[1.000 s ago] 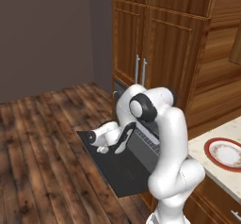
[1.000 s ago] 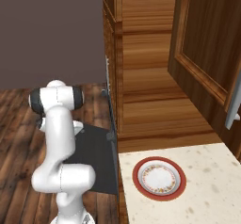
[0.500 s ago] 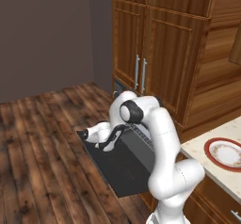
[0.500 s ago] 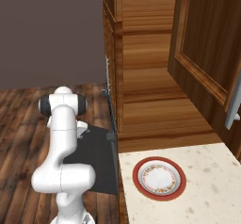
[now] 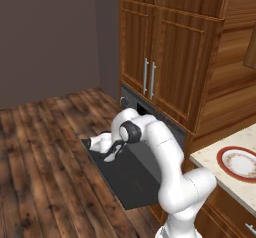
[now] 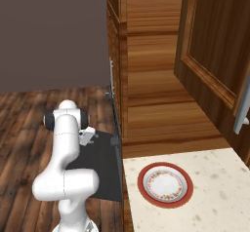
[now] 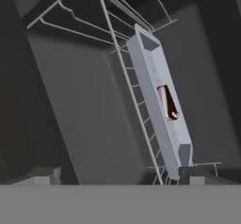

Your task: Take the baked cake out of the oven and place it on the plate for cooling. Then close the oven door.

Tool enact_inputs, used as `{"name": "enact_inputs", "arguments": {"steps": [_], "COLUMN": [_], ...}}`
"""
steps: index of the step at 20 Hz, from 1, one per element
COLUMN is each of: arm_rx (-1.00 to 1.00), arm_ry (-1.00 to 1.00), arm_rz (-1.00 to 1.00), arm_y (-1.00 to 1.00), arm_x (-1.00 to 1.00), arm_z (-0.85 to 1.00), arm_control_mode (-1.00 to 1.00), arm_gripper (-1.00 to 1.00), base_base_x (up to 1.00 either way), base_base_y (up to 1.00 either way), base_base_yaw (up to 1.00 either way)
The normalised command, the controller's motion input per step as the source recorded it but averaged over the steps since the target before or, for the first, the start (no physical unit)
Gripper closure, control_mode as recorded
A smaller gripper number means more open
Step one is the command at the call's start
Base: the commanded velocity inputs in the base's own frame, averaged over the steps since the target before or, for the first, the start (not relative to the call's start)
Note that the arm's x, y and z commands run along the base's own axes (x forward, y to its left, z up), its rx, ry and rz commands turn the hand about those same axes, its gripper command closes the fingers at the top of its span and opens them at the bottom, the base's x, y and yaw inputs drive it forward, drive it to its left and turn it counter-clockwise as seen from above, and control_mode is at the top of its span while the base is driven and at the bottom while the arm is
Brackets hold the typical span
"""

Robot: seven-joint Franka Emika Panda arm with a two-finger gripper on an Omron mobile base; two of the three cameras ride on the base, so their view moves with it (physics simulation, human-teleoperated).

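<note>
— where are the base cameras looking?
— i'm seeing both looking forward and down from behind; they're sharing the oven door (image 5: 131, 178) and plate (image 6: 165, 184).
— and the hand camera?
— it's peering close into the oven (image 7: 84, 119), rolled sideways.

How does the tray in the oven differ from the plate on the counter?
The tray is long, rectangular and pale blue-grey; the plate is round, white with a red-brown rim. The tray sits on the wire rack inside the oven; the plate lies out on the counter. The tray holds the baked cake; the plate holds nothing.
</note>
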Motion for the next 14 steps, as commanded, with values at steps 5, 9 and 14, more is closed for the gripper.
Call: {"name": "enact_inputs", "arguments": {"steps": [5, 9, 14], "arm_rx": [-0.06, -0.03, -0.02], "arm_ry": [0.0, 0.0, 0.0], "arm_rz": [0.0, 0.0, 0.0], "arm_y": [-0.64, -0.67, -0.61], "arm_x": [0.23, 0.09, 0.0], "arm_z": [-0.32, -0.2, -0.14], "arm_control_mode": [-1.0, -1.0, -1.0], "arm_gripper": [-1.0, -1.0, -1.0], "base_base_x": [0.0, 0.0, 0.0], "base_base_y": [0.0, 0.0, 0.0], "base_base_yaw": [0.0, 0.0, 0.0]}}
